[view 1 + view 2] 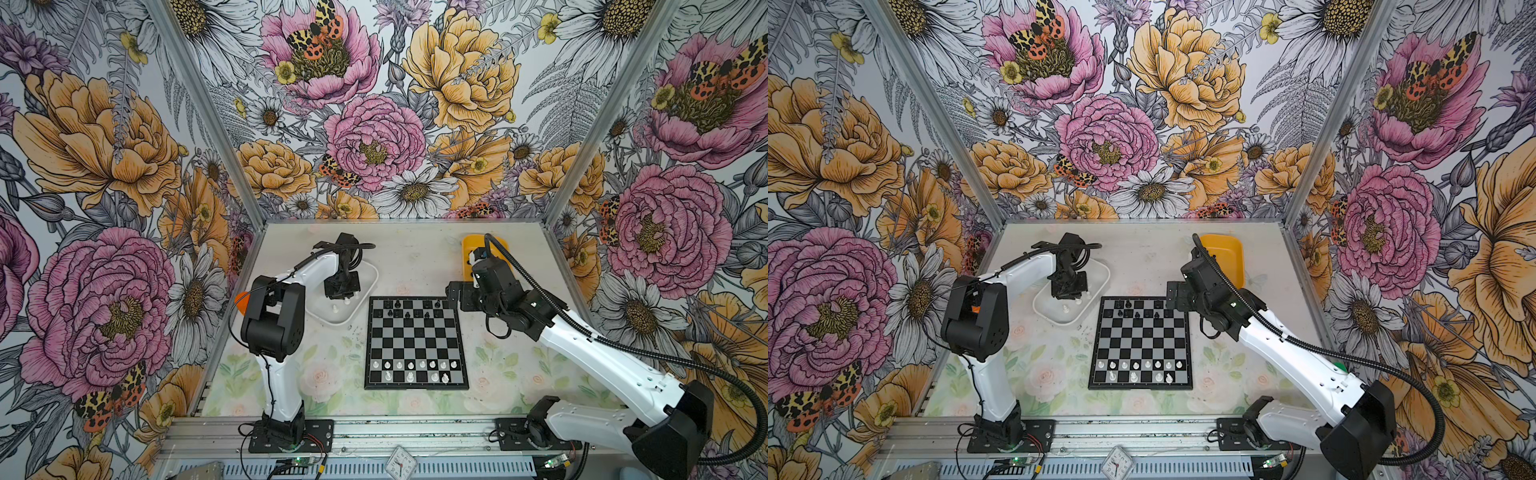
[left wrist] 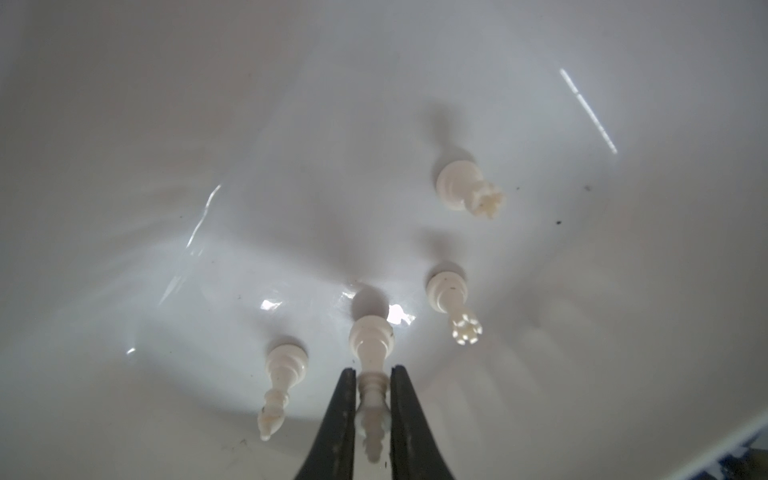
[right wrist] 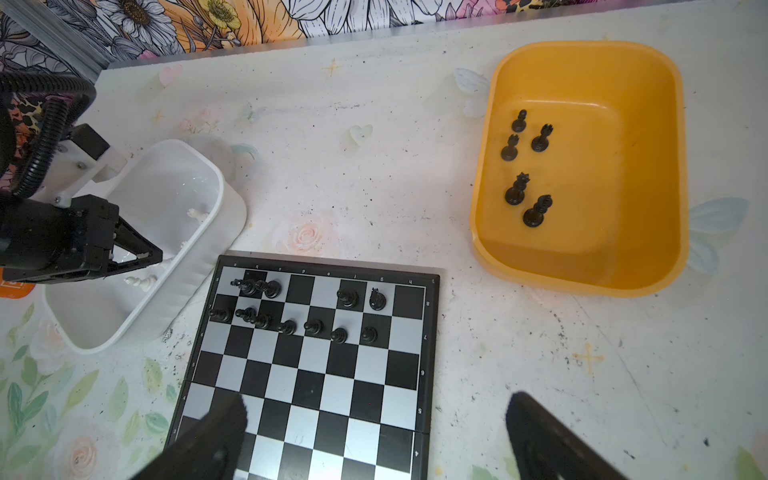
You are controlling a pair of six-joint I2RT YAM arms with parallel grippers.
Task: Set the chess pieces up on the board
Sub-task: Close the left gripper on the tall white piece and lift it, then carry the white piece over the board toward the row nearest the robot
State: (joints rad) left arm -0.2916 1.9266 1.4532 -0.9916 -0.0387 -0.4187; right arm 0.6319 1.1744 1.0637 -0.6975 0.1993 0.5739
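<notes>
Downward in the white tub (image 2: 174,174), left hand (image 2: 373,370) tight on a chessman (image 2: 371,337).

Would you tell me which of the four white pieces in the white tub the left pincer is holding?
The tall piece clamped in the left pincer; the other three sit untouched in the white tub.
</notes>
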